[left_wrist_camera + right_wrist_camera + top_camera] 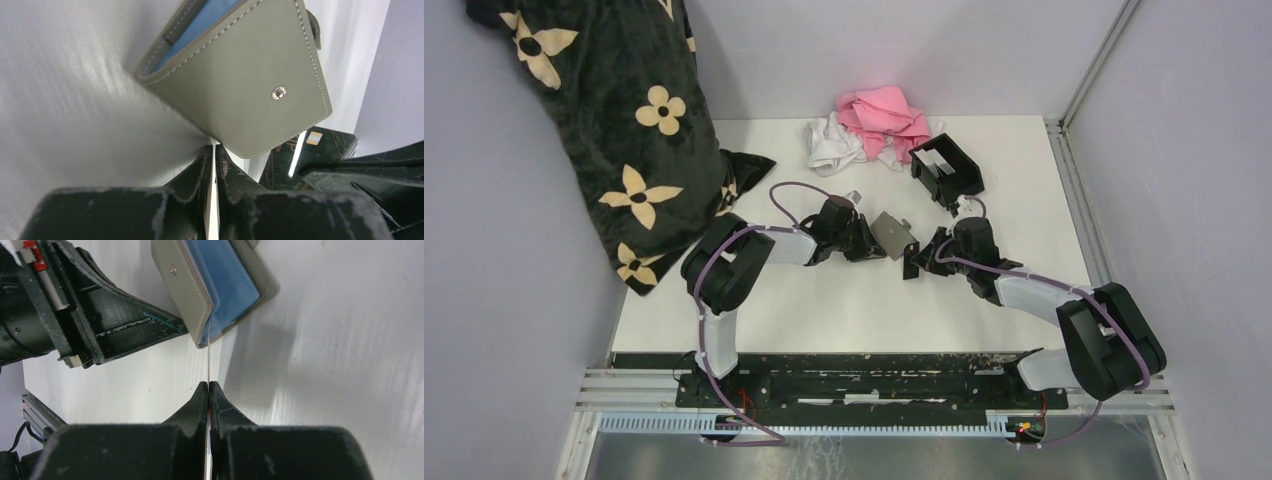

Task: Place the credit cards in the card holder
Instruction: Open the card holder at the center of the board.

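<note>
Landmark: grey wallet (894, 232), held above the middle of the white counter (844, 300), between the two grippers.
Left gripper (214, 150): its fingers (196, 172) pinch the wallet's lower corner; in the left wrist view only a thin slit shows between them, and the bit of wallet inside that slit is hidden.
Wallet detail: grey outside with a metal snap (279, 92), blue lining; its top is cut off by the frame edge in both wrist views.
Right gripper (208, 386): fingers pressed together on a credit card (208, 357), seen edge-on in the right wrist view as a thin pale line.
Card position: its far end reaches the wallet's open blue side; whether it sits inside a pocket or only touches the edge is hard to tell from this angle.
Card colour: black, with a pale stripe and a chip.
Same card's face: black with a pale stripe and a tan chip, below and right of the wallet in the left wrist view, partly hidden.
Another container (948, 165): black open-topped box on the counter, beyond the wallet and to its right, apart from it; white things show inside it.
Beyond the wallet: pink cloth (884, 115) and white cloth (832, 145) heaped near the back wall.
Left of the wallet: dark flowered fabric (614, 120), partly cut off at the top edge.
</note>
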